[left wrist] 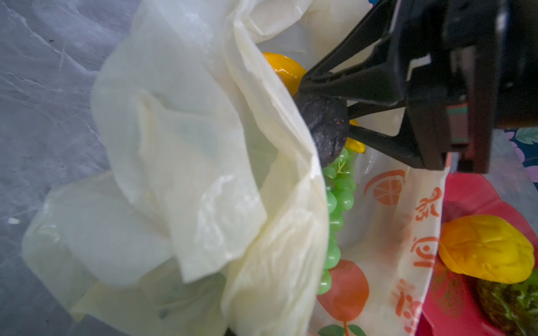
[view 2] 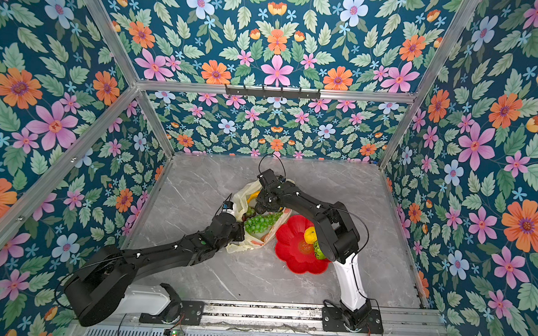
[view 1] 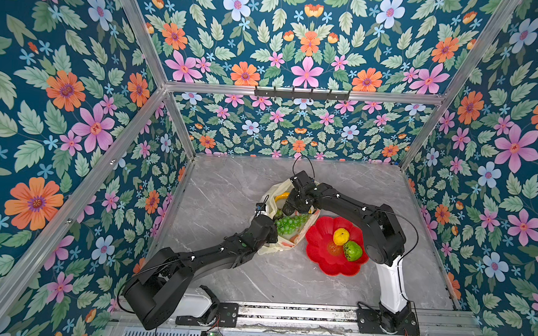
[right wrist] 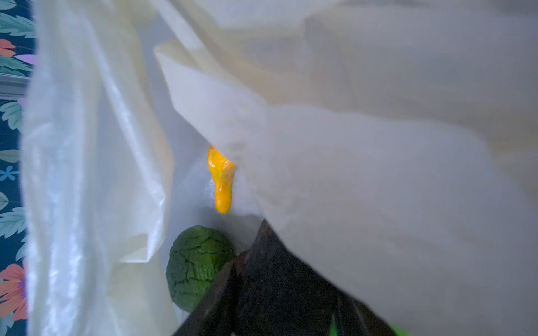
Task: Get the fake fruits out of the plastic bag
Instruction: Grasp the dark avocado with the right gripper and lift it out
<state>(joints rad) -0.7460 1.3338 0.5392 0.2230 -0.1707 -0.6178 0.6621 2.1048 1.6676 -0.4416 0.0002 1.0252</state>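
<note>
Plastic bag (view 1: 276,191): lies crumpled and open-mouthed on the grey marble table (view 1: 228,188), its right edge against the red flower-shaped plate (view 1: 332,268).
Left gripper (view 1: 273,226): pressed together on the bag's left rim, with its fingertips buried in the bunched plastic.
Right gripper (left wrist: 324,107): reaches into the bag mouth, one finger on each side of the dark avocado (left wrist: 323,131), pinching it.
In the bag: the yellow banana (view 1: 281,196) lies behind the avocado. The green grape bunch (view 1: 290,223) is nearer the front, and the dark green fruit (right wrist: 198,267) is just beside the claw.
On the plate: the yellow lemon (view 1: 340,236) and the bumpy bright green fruit (view 1: 353,250) touch each other.
</note>
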